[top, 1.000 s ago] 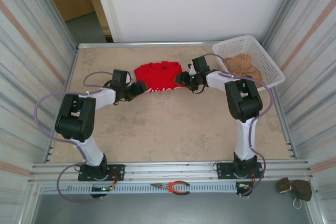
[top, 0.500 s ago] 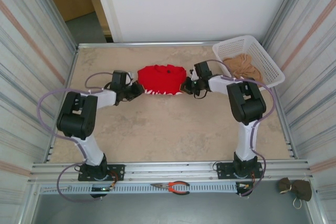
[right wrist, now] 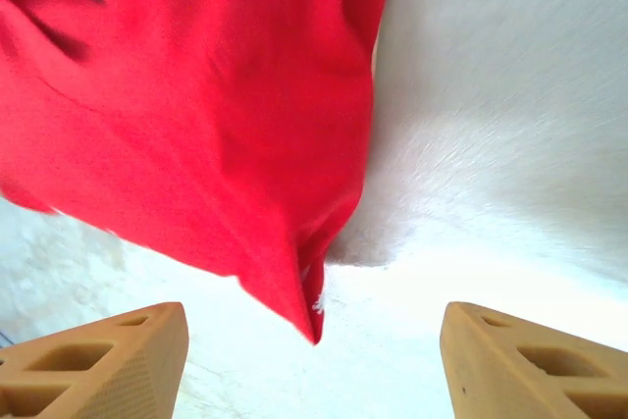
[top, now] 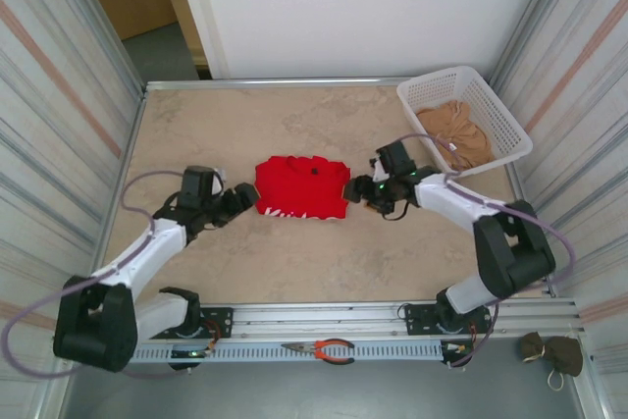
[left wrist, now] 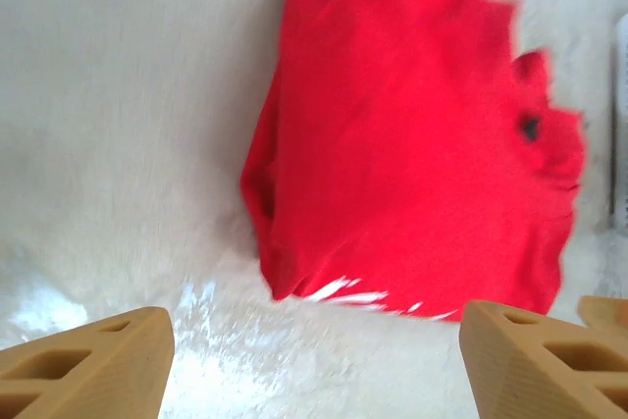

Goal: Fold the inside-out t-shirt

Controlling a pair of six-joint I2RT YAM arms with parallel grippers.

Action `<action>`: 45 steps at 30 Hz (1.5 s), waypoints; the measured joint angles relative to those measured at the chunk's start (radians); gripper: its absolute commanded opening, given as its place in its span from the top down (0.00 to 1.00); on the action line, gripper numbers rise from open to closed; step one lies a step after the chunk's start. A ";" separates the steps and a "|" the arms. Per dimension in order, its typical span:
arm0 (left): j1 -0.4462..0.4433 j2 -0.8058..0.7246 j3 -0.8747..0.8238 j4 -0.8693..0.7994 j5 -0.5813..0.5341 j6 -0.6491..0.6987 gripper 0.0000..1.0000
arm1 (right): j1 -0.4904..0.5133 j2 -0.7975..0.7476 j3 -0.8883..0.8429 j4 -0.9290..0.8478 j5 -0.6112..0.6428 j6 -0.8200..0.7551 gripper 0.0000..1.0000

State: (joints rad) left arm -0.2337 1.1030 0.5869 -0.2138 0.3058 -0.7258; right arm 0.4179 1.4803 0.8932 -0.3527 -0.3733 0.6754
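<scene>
Top view: the bright red cotton t-shirt (top: 301, 186) lies in a compact, roughly rectangular bundle at the middle of the beige stone-patterned table (top: 294, 262). A thin line of white print shows along its lower edge.

Left arm: we see the elbow low at the lower left of the frame. The white forearm runs up and to the right. The left gripper (top: 245, 200) sits just beside the shirt's left edge and points at it.

Right arm: the elbow is folded at the right side of the frame. The forearm reaches up and to the left. The right gripper (top: 358, 191) sits just beside the shirt's right edge. The two grippers face each other with the shirt between them.

Left wrist view: the two tan fingers (left wrist: 88, 360) are at the bottom corners, wide apart and clear of the cloth. The red shirt fills the upper middle and right, with a rounded fold at its left side.

Right wrist view: the tan fingers (right wrist: 98, 355) are likewise spread at the bottom corners. A pointed corner of the shirt hangs down just above the gap between them. It touches neither finger.

Also in the top view: a white plastic mesh basket (top: 446, 76) at the upper right holds a crumpled tan-brown garment (top: 454, 125). Red-handled pliers (top: 329, 348) lie on the rail at bottom centre.
</scene>
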 measured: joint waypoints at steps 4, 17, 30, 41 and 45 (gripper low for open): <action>0.010 0.084 0.222 -0.063 -0.008 0.114 0.24 | -0.080 0.016 0.166 -0.085 0.014 -0.071 0.43; -0.124 0.723 0.895 -0.300 -0.021 0.473 0.35 | -0.060 0.421 0.513 -0.218 0.004 -0.198 0.46; -0.159 0.870 0.951 -0.359 -0.058 0.531 0.47 | -0.031 0.513 0.601 -0.254 0.007 -0.217 0.59; -0.159 0.916 0.958 -0.358 -0.077 0.544 0.72 | -0.031 0.558 0.620 -0.261 0.006 -0.221 0.90; -0.158 0.936 0.960 -0.360 -0.095 0.547 1.00 | -0.031 0.561 0.622 -0.270 0.007 -0.231 1.00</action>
State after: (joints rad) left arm -0.3920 2.0392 1.5467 -0.5739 0.2104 -0.1791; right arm 0.3870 2.0415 1.5150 -0.6224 -0.3660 0.4442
